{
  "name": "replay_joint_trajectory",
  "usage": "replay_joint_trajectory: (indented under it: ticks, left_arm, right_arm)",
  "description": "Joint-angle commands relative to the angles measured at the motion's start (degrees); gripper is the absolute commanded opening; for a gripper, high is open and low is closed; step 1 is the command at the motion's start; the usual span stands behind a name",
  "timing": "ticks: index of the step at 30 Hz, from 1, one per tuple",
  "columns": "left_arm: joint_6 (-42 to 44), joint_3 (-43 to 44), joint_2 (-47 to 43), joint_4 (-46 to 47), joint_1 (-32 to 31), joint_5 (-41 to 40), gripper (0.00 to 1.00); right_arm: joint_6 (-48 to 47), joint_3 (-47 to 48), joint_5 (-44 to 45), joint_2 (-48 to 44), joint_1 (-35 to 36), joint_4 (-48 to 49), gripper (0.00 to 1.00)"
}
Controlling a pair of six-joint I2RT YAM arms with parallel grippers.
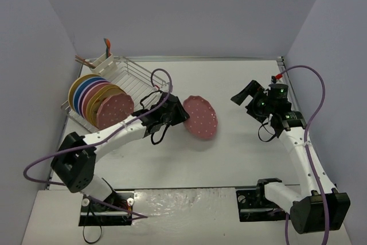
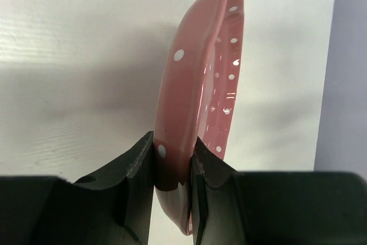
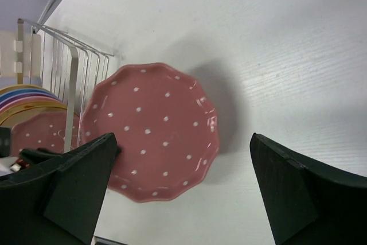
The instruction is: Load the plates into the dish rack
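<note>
My left gripper (image 1: 179, 116) is shut on the rim of a dark-pink white-dotted plate (image 1: 200, 117), holding it tilted on edge above the table, just right of the dish rack (image 1: 140, 76). In the left wrist view the fingers (image 2: 140, 164) pinch the plate's (image 2: 195, 84) lower rim. Several pastel plates (image 1: 94, 96) stand upright in the rack, with another dotted pink one (image 1: 116, 110) at the front. My right gripper (image 1: 245, 97) hangs open and empty to the right of the held plate. Its wrist view looks between its jaws at that plate (image 3: 152, 130) and the rack (image 3: 63, 67).
A white utensil caddy (image 1: 102, 60) holding utensils is clipped to the rack's far left corner. Grey walls close in the table on the left, back and right. Purple cables loop off both arms.
</note>
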Motion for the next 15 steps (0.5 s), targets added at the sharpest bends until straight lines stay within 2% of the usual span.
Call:
replay_joint_trajectory:
  ticks: [1,7,11,15]
  left_arm:
    - [18.13,13.23,-10.56,-3.97,0.00,-3.36,0.00]
    - [44.31,22.20,-17.32,-20.13,1.26,-9.72,0.00]
    - [60.82,28.48,-19.83,-28.48,4.53,-11.52,0.00]
    - [71.63,32.36,-20.54,-35.41,9.57,-11.48,0.00]
  right_arm:
    - [-4.77,2.74,1.65,-1.08,-0.93,-1.47,0.99]
    - [-9.10,3.56,-1.25,-0.49,-1.53,-1.29,0.99]
    - [-12.87,4.57,-2.63,0.53,-1.56,-1.22,1.00]
    - [-15.31,5.70,-2.63,1.37,-1.58,-1.31,1.00]
